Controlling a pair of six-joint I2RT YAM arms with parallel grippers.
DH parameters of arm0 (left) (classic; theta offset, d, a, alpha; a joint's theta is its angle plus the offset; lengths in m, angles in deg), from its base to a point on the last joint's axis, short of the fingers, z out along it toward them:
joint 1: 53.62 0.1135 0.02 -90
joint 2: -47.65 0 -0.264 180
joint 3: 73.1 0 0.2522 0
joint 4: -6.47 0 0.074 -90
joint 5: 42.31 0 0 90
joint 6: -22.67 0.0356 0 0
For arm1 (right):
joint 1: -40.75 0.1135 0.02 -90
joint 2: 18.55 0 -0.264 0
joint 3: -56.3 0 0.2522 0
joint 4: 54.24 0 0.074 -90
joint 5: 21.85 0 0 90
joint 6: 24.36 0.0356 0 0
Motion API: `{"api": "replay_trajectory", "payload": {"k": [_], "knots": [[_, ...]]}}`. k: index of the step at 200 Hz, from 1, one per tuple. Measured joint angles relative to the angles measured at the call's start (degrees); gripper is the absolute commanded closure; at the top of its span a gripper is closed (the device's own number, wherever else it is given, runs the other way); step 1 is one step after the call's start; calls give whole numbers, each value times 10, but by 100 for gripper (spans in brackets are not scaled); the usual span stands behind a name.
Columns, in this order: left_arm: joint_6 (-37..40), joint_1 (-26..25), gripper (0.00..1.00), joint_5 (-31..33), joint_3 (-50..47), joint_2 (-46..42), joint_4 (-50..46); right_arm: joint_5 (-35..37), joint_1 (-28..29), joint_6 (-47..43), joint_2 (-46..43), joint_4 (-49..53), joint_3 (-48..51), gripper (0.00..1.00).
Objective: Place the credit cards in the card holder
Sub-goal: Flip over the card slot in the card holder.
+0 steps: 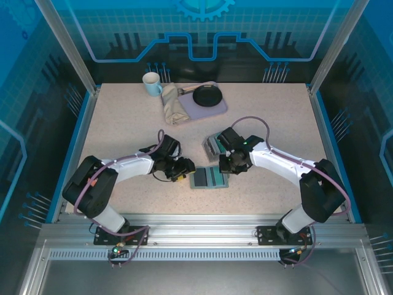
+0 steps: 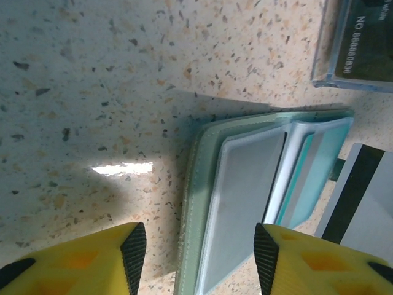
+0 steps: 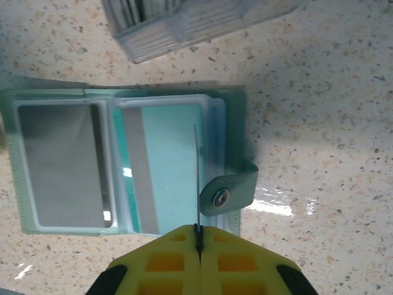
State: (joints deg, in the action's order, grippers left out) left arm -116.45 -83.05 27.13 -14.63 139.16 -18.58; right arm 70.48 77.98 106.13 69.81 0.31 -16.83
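1. Yellow fingers of your right gripper (image 3: pixel 198 236) are pressed together on a credit card (image 2: pixel 368 215). The card stands on edge straight out from the fingertips, its face grey with a black stripe.
2. Directly below that gripper lies the card holder (image 3: pixel 236 129), pale teal, spread open and flat on the speckled table (image 3: pixel 319 92). Its snap tab (image 3: pixel 228 195) sits just to the right of the held card's edge.
3. The held card stands over the holder's right-hand sleeves. You cannot tell from these views whether its lower edge touches a sleeve.
4. Two cards already sit in the clear sleeves. A grey card (image 3: pixel 58 163) lies well to the left of your right gripper, and a teal card (image 3: pixel 172 166) with a grey stripe lies just beside the held card.
5. Your left gripper (image 2: pixel 199 261) has its jaws apart, straddling the holder's outer edge. One fingertip is over bare table and the other over the nearest clear sleeve, with nothing visibly clamped between them.
6. Beyond the right gripper, just past the holder's far edge, stands a clear box (image 3: pixel 178 31) with more cards inside.
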Motion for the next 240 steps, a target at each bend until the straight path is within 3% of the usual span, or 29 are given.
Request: {"api": "replay_trajectory", "payload": {"k": [155,240], "knots": [[0,-3,71,-5,-2,35,10,-13,-24,-11,4,-35,30,100],[0,-3,74,-4,0,40,5,-60,-36,-10,-1,-80,47,100]]}}
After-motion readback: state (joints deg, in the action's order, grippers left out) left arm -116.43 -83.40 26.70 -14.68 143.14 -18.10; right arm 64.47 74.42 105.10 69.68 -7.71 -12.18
